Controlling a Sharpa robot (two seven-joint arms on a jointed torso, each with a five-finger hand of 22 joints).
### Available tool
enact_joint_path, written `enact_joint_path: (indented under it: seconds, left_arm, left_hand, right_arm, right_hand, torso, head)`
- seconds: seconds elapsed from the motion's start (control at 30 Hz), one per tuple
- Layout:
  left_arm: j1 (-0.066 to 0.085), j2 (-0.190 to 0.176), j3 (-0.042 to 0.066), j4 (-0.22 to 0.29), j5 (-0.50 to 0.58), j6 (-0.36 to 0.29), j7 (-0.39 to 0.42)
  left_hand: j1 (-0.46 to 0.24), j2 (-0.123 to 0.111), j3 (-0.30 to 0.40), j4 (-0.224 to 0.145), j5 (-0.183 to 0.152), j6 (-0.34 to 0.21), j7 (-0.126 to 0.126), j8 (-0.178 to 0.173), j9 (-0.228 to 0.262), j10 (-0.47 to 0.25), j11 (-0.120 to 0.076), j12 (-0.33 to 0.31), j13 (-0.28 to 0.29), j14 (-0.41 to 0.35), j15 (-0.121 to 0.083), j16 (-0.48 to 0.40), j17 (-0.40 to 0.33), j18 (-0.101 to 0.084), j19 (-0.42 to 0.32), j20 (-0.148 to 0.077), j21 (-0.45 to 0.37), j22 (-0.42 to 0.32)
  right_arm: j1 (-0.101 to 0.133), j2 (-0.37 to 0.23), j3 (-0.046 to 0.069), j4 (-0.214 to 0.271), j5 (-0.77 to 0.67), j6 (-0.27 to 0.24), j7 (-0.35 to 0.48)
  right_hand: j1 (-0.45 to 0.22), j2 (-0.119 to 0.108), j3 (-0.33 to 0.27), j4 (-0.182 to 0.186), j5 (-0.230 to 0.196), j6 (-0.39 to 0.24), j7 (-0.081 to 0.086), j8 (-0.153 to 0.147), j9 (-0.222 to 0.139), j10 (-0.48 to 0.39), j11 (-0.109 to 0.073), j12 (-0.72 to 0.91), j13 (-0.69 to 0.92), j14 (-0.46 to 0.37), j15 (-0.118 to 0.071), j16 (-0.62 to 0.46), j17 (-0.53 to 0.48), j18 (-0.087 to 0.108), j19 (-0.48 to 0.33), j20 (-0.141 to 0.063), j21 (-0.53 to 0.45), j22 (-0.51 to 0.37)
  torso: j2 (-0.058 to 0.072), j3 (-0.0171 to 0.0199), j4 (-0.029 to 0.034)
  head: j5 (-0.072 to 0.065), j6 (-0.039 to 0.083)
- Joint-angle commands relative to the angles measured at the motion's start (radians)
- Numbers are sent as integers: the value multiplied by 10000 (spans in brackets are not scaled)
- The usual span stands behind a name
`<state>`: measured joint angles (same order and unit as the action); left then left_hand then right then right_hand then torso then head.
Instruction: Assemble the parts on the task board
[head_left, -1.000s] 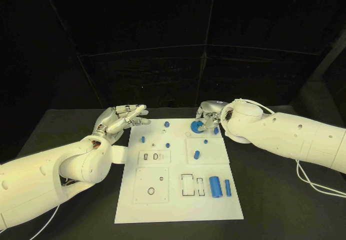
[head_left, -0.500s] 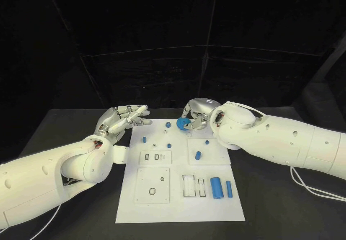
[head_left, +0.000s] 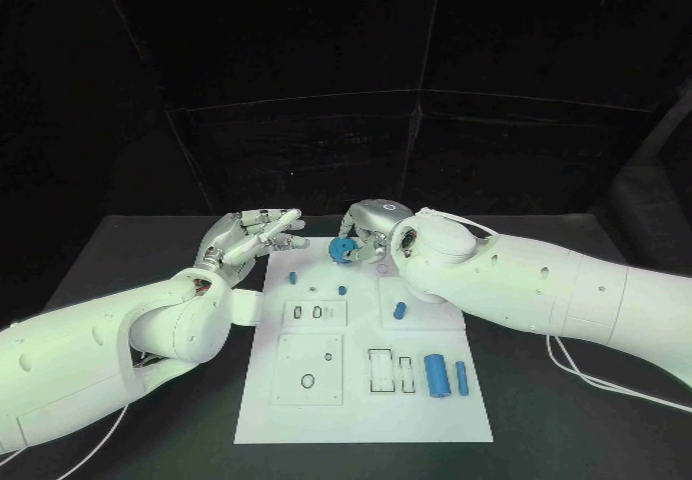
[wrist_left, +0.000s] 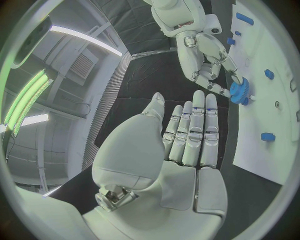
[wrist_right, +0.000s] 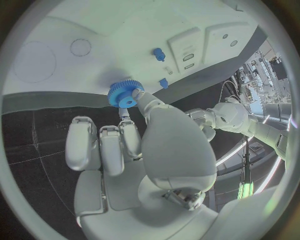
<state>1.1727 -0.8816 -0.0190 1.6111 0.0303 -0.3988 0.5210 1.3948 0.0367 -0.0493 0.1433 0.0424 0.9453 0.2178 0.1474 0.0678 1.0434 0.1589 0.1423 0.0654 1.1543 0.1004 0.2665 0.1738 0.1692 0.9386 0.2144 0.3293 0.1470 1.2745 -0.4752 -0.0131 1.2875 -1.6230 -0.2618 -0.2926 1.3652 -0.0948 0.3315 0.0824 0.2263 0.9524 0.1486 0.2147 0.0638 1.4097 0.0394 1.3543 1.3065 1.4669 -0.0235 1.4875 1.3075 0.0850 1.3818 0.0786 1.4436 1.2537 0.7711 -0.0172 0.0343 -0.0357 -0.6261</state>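
Black covers the table (head_left: 144, 250) and the dark curtained space behind it, while the left wrist view catches pale ceiling light strips (wrist_left: 87, 41) overhead. A white task board (head_left: 361, 350) lies lengthwise in the middle of the table, with shallow recessed outlines and small holes across it. Blue parts are scattered over it: two cylinders (head_left: 446, 376) lie side by side near the board's right edge, and several small pegs (head_left: 398, 311) stand or lie toward its far half.

The blue gear (head_left: 343, 250) is a toothed disc with a raised round hub at its centre. It sits at the far end of the task board, near the board's middle line, pinched at its rim between the thumb and a fingertip of the right robot hand (head_left: 368, 228); the right wrist view shows the gear (wrist_right: 125, 93) over the white board surface with the hand's other fingers curled in beside it. Whether the gear touches the board I cannot tell.

The left robot hand (head_left: 248, 238) hovers just beyond the board's far left corner, fingers straight and close together, palm empty.
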Motion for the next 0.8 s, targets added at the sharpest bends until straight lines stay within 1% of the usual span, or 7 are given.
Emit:
enact_joint_path:
  seconds: [0.03, 0.23, 0.33, 0.6, 0.63, 0.73, 0.8]
  left_arm:
    - [16, 24, 8, -3, -10, 121, 65]
    - [16, 46, 8, -17, -10, 119, 65]
    - [16, 48, 8, -20, -10, 117, 64]
    - [16, 54, 8, -27, -10, 116, 59]
    - [16, 54, 8, -28, -10, 116, 58]
    - [16, 53, 8, -28, -10, 114, 57]
    - [16, 53, 8, -29, -10, 113, 56]
  left_hand:
    - [-17, 86, 3, -39, 52, 4, 57, -51, -9, 9, 41, -53, -5, 48, 47, -49, 10, 128, 63, 21, -54, -10]
    - [-17, 86, 3, -39, 52, 4, 57, -51, -9, 9, 41, -53, -5, 48, 47, -49, 10, 128, 63, 21, -54, -10]
    - [-17, 86, 3, -39, 52, 4, 57, -51, -9, 9, 41, -53, -5, 48, 47, -49, 10, 128, 63, 21, -54, -10]
    - [-17, 86, 3, -39, 52, 4, 57, -51, -9, 9, 41, -53, -5, 48, 47, -49, 10, 128, 63, 21, -54, -10]
    - [-17, 86, 3, -39, 52, 4, 57, -51, -9, 9, 41, -53, -5, 48, 47, -49, 10, 128, 63, 21, -54, -10]
    - [-17, 86, 3, -39, 52, 4, 57, -51, -9, 9, 41, -53, -5, 48, 47, -49, 10, 128, 63, 21, -54, -10]
    - [-17, 86, 3, -39, 52, 4, 57, -51, -9, 9, 41, -53, -5, 48, 47, -49, 10, 128, 63, 21, -54, -10]
  right_arm:
    - [-56, 141, -2, -105, -174, 139, 163]
    - [-144, 348, -2, -253, -183, 318, 210]
    - [-170, 412, -2, -324, -185, 336, 233]
    - [-209, 542, -3, -447, -186, 437, 312]
    - [-212, 551, -4, -459, -186, 446, 314]
    - [-219, 589, -5, -527, -185, 473, 316]
    - [-222, 608, -6, -574, -176, 490, 305]
  right_hand:
    - [-81, -15, 70, 0, 1, 413, -196, -8, 18, 74, 19, 11, 4, 685, -70, 32, 779, -185, 77, 9, 54, 14]
    - [-162, -77, 141, -14, -35, 363, -167, -69, 13, 60, 43, -8, -8, 681, -53, 24, 762, -186, 76, 21, 55, 18]
    - [-201, -106, 170, -20, -47, 322, -149, -107, 8, 55, 57, -15, -12, 679, -42, 19, 750, -185, 71, 28, 52, 13]
    - [-466, -313, 173, -15, 5, 90, -61, -308, -3, -4, 136, -93, -82, 673, 22, 8, 731, -183, 51, 82, 42, -5]
    - [-503, -343, 156, -11, 9, 23, -42, -356, -8, -15, 152, -109, -97, 672, 34, 8, 730, -182, 48, 92, 40, -9]
    - [-736, -530, -57, 26, -126, -577, 80, -763, -24, -111, 269, -234, -234, 672, 129, 12, 740, -180, 26, 169, 26, -32]
    - [-926, -601, -305, 123, -170, -884, 156, -989, -12, -152, 344, -281, -284, 671, 197, 14, 743, -178, 15, 231, 20, -41]
  torso:
    - [-1, 7, -20]
    - [0, 8, -11]
    - [-1, 8, -20]
    - [-1, 8, -21]
    - [-2, 10, -26]
    - [-3, 8, -26]
    - [-3, 8, -26]
  head:
    - [37, -16]
    - [43, -32]
    - [43, -34]
    - [63, -52]
    - [70, -48]
    - [71, -49]
    - [71, -49]
